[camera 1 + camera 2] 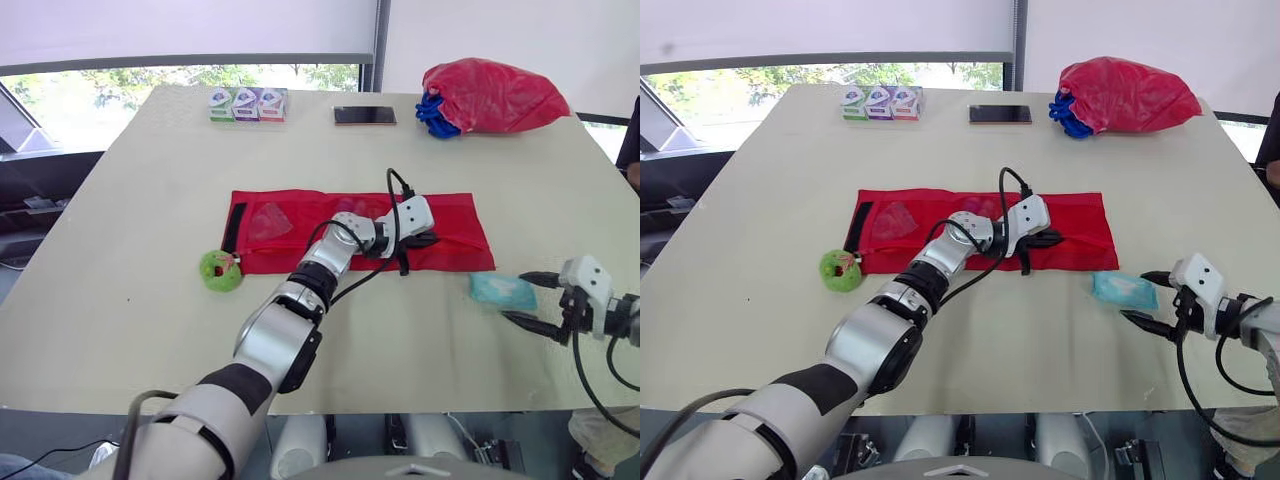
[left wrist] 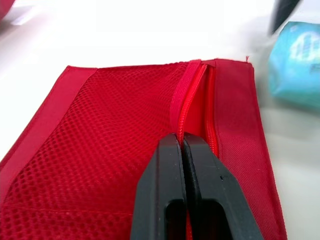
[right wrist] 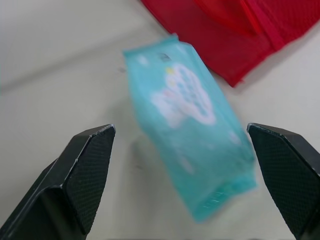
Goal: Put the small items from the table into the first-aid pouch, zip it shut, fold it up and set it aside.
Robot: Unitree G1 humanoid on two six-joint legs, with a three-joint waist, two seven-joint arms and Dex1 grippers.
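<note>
— Where is the first-aid pouch (image 1: pixel 290 238) lying?

— It is lying flat and unfolded in the middle of the worktop (image 1: pixel 120 300). The left claw (image 2: pixel 182 144) is resting on the pouch's zipper line with its fingers pressed closed. Probably it is pinching the slider, but that is hiding under them. Beyond the fingers the zipper is looking open.

— And the right claw (image 1: pixel 514 296)?

— It is hanging wide open and holding nothing, just beside the pouch's right front corner. It is framing the teal wipes pack (image 3: pixel 187 125), so it seems to be preparing a pick.

— Is anything sitting inside?

— Something pale is showing through the mesh near the pouch's left end. A green round item (image 1: pixel 220 270) is lying outside, just beside that end.
</note>
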